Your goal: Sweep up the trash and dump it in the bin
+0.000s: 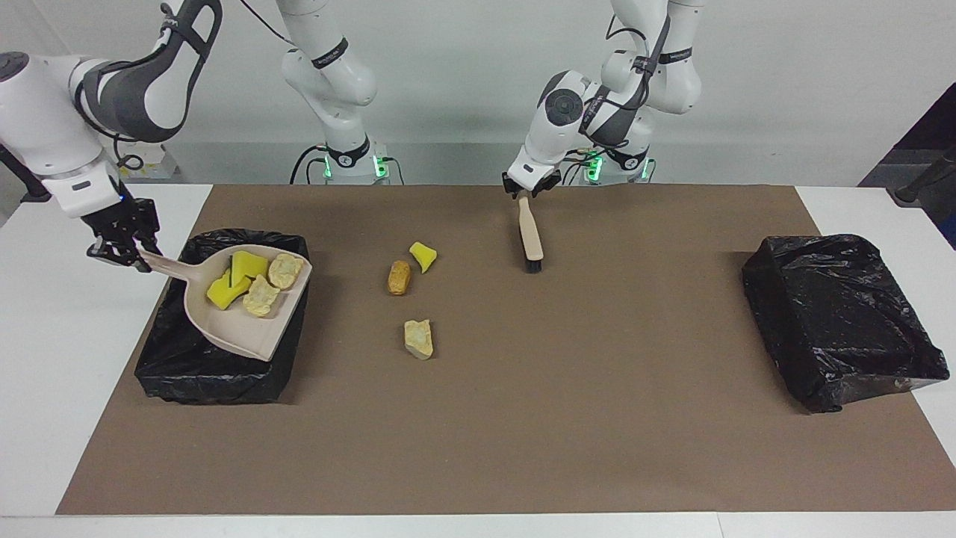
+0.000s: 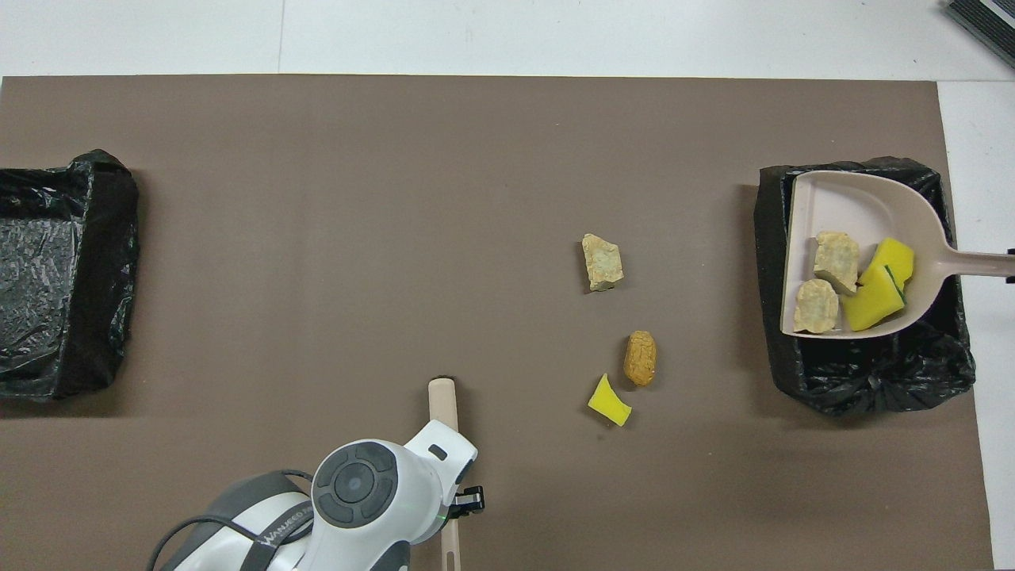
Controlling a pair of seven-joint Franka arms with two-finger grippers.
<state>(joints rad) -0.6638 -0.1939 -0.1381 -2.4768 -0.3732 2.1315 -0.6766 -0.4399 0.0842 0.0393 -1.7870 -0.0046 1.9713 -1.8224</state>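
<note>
Close to our bases, our left gripper (image 1: 527, 196) is letting go of the brush (image 1: 531, 237), and our right gripper (image 1: 125, 252) clamps the dustpan (image 1: 243, 329) handle, holding four trash lumps (image 1: 248, 282) over the bin (image 1: 187, 362), while three lumps (image 1: 419, 338) lie farther out on the mat (image 1: 523, 418).

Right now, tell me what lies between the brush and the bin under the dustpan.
Three pieces: an orange-brown lump, a yellow chunk and a beige chunk, on the mat between brush and bin. The facing view shows it.
</note>
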